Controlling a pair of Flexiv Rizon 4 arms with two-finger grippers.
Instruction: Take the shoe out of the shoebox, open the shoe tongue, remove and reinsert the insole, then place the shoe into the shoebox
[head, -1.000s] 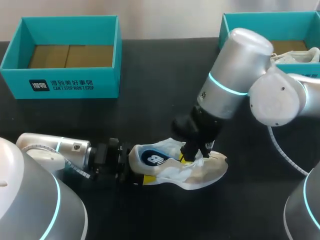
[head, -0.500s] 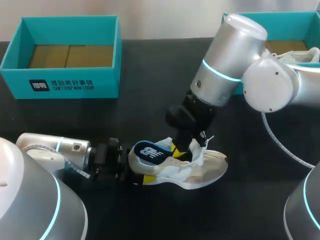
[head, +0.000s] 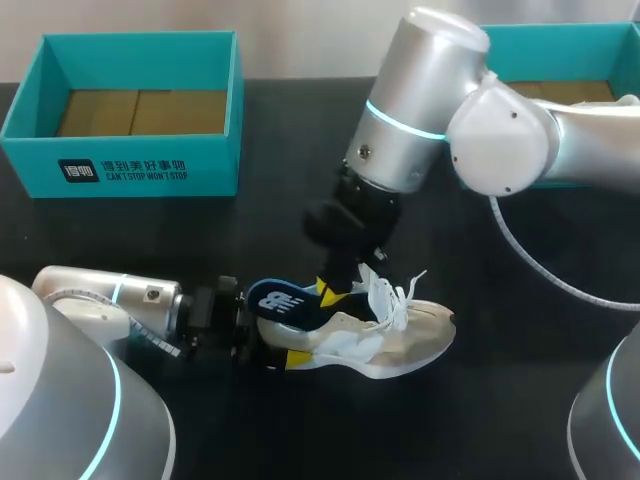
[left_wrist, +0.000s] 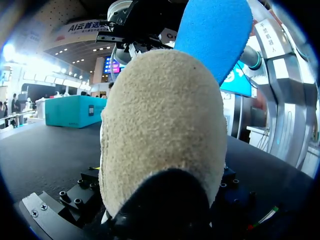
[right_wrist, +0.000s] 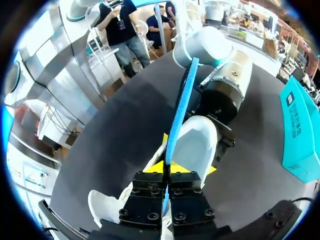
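**A:** What has changed in the last second?

**B:** The left gripper hasn't moved. It stays clamped on the heel of the shoe, low and centre in the frame. The right gripper, pinched tight on the blue insole, has risen toward the upper left. The insole has come farther out and now tilts up over the heel.

**A:** And the surface?

**B:** It's a black table. A teal shoebox sits open at the upper left, and a second teal shoebox is at the upper right, behind the right arm.

Rough, fuzzy cloth on the shoe heel; insole matt blue foam; shoebox smooth card; table matt black.
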